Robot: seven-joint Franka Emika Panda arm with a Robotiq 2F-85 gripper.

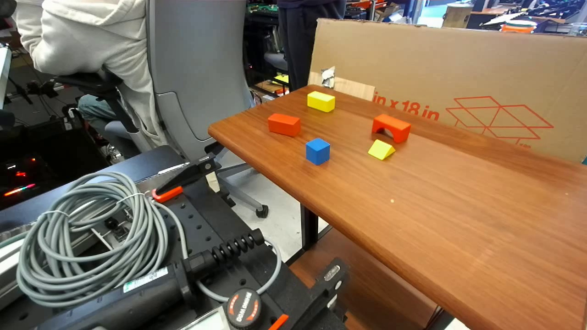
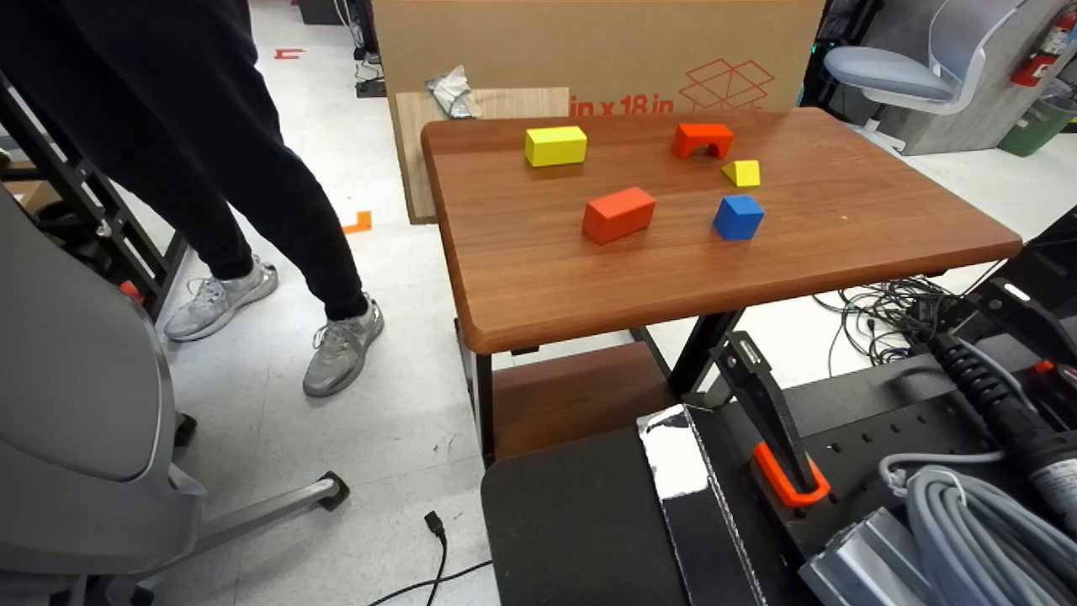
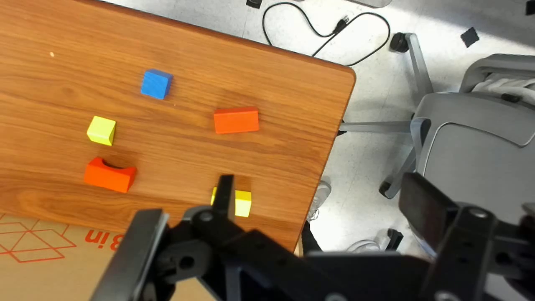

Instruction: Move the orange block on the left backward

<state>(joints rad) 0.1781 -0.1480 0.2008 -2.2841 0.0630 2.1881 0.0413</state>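
The orange block is a plain orange-red rectangular block lying on the wooden table. It stands left of the blue cube in both exterior views, where it also shows here. In the wrist view the orange block lies above the gripper, near the table's short edge. My gripper is open and empty, its two fingers far apart. It hangs above the table's corner area, with one finger over the table and the other over the floor. The gripper is out of view in both exterior views.
An orange-red arch block and a yellow wedge lie right of the blue cube. A yellow rectangular block stands farther back, partly hidden by a finger in the wrist view. A cardboard sheet stands behind the table; a chair is beside it.
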